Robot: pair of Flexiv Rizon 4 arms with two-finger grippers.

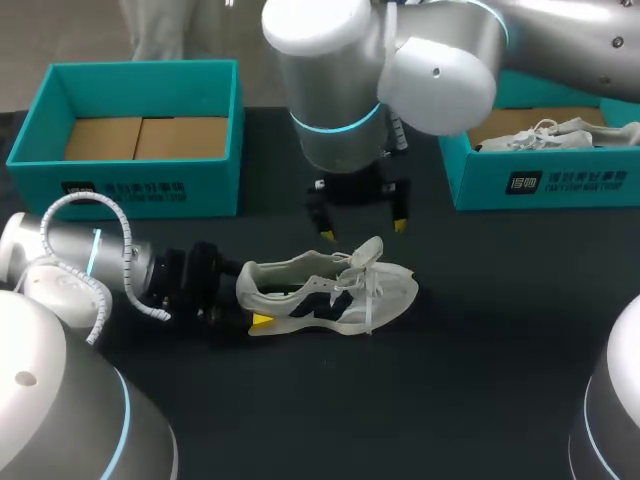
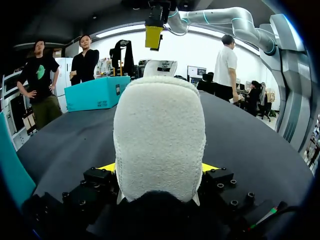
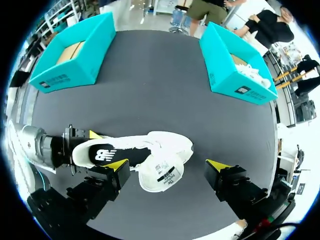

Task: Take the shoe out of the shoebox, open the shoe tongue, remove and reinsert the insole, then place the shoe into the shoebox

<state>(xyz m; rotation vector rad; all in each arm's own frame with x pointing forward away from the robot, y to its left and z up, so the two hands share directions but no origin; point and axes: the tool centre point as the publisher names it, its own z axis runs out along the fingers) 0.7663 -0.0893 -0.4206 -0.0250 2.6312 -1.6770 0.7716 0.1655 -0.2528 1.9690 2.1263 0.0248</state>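
Jaws of left gripper [image 1: 248,298] clasp white shoe [image 1: 330,285] at heel, tongue out.

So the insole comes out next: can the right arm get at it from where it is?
Probably yes. The right gripper hangs open above the shoe, the tongue is folded forward, and the insole lies exposed below it. The left gripper clamps only the heel.

Bright, even light falls from overhead. The black table [image 1: 500,350] reads dark and matte; the white shoe [image 1: 325,285] throws a faint soft shadow. Pale highlights sit on the right arm's shell [image 1: 330,60]. Behind the left gripper [image 2: 159,167] fingers, deep shade.
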